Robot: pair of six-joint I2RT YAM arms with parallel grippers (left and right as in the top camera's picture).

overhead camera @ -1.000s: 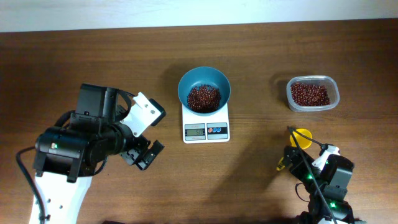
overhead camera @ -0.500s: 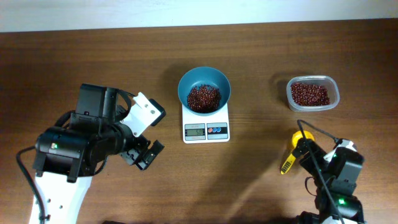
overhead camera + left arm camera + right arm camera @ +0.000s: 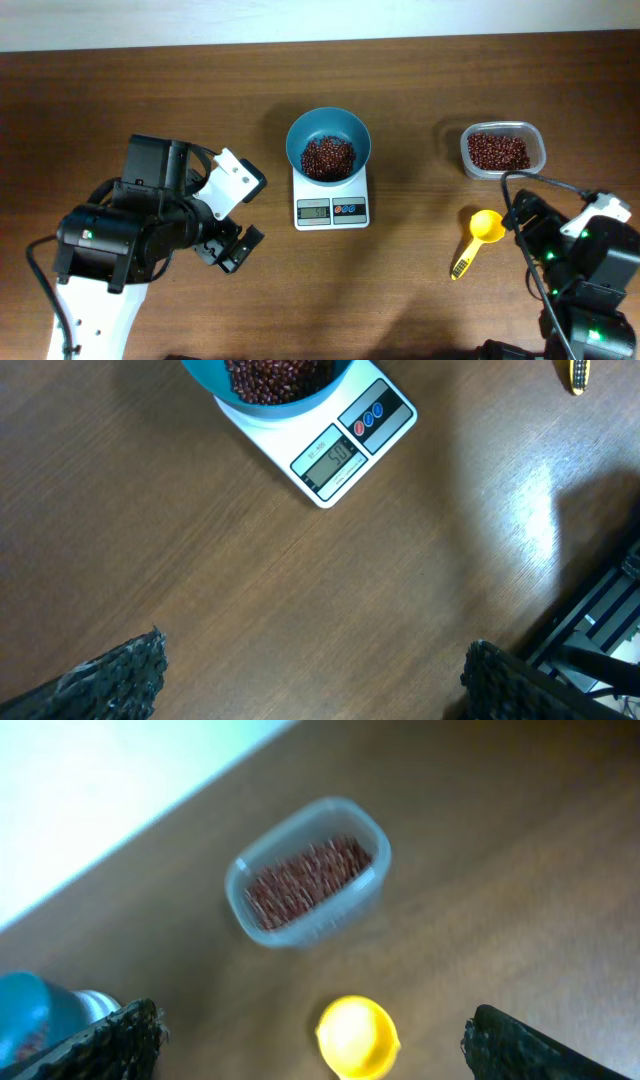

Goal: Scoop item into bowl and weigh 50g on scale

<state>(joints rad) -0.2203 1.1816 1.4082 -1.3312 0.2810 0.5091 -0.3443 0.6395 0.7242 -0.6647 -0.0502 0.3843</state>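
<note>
Scoop (image 3: 482, 234) lying freed on table (image 3: 400, 300), right gripper (image 3: 310, 1028) drawn back, jaws apart, empty, left gripper (image 3: 312, 650) unmoved, jaws apart, empty.

Robotics laboratory workstation: left robot arm (image 3: 110, 240) and right robot arm (image 3: 595, 265) at a wood-grain table (image 3: 400, 300) bearing a digital kitchen scale (image 3: 331, 208), plastic tub (image 3: 503, 150) and yellow scoop (image 3: 482, 228).
</note>
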